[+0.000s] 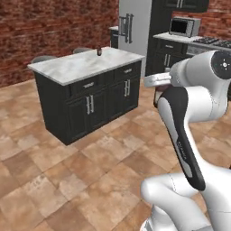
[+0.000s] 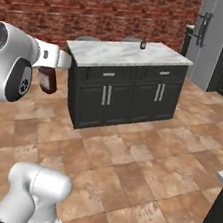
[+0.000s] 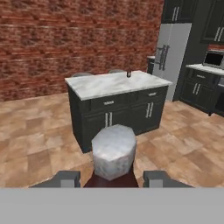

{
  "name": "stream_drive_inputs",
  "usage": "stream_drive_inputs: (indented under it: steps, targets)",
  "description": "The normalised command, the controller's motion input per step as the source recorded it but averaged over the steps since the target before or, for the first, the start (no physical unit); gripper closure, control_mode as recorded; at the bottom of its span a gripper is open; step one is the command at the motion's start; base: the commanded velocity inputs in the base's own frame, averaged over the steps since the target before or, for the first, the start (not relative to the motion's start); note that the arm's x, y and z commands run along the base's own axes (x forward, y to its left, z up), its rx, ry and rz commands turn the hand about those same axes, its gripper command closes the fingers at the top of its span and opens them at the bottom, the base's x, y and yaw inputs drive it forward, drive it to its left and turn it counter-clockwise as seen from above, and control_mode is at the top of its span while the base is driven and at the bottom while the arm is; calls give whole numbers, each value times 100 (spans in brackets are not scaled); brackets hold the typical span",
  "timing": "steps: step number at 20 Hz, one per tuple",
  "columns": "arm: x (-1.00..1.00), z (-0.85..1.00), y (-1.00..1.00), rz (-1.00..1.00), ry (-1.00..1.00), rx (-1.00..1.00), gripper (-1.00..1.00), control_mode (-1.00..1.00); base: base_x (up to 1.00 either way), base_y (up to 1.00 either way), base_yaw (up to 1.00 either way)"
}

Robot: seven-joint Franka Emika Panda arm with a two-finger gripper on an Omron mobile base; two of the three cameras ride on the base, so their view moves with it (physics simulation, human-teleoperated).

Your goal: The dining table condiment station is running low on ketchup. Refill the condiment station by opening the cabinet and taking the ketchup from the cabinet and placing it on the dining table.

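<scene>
Left base view, big to small for you: red brick wall [image 1: 45, 27] across the back and tan tile floor [image 1: 67, 180] under everything.

The dining table [image 1: 76, 65] is the long marble-topped desk on a dark base with silver handles. It sits mid-floor ahead of the arm, well apart from it.

A grey fridge [image 1: 135, 27] stands behind the desk's far right end. Hand view shows the dark cabinet [image 3: 175, 11] above it, doors closed.

A microwave [image 1: 184, 26] is on the counter at far right. Two grey stool tops [image 1: 43, 58] peek over the desk's far edge.

The ketchup [image 3: 113, 153] is not on the desk. It's up in the air in the gripper [image 3: 113, 179], over open floor and short of the desk's near side. In the hand view you look down on its pale grey faceted cap, with the dark red body below.

In both base views the red body hangs under the white hand [image 1: 159, 95] [image 2: 47, 81].

The jaws are closed partway, one dark fingertip on each side of the bottle, clamping it.

A small dark bottle [image 1: 99, 51] stands upright near the desk's far edge.
</scene>
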Motion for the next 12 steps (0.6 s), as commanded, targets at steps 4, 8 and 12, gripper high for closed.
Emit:
stream_drive_inputs:
  steps: [4, 8, 12]
  targets:
    - [0, 0, 0, 0, 0, 0, 100, 100, 99, 0, -31]
    - [0, 0, 0, 0, 0, 0, 100, 100, 100, -5, -9]
    - [0, 0, 0, 0, 0, 0, 100, 100, 100, -1, 0]
